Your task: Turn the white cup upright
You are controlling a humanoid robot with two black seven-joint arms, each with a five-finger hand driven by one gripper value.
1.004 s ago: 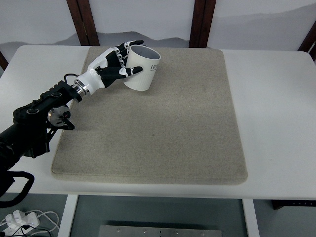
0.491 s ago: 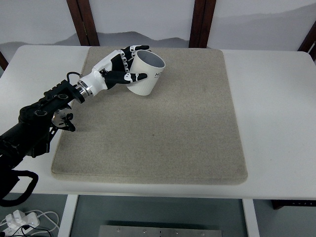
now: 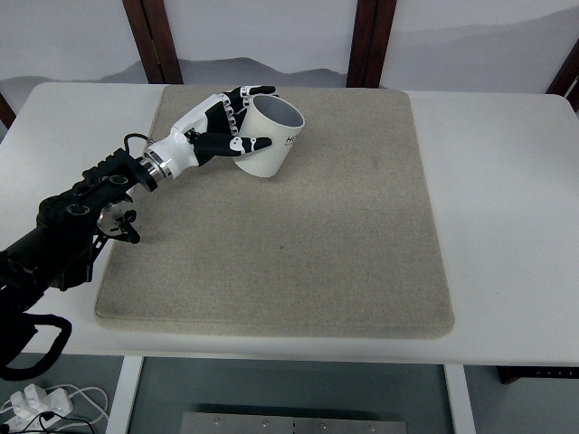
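The left hand (image 3: 222, 127) clamps the cup (image 3: 271, 136) from its left side, fingers wrapped around the wall. The cup sits tilted, mouth up-right, at the mat's (image 3: 298, 244) far edge on the tabletop (image 3: 507, 199).

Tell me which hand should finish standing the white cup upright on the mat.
The left hand: its fingers are already wrapped around the tilted white cup. No right arm is in view.
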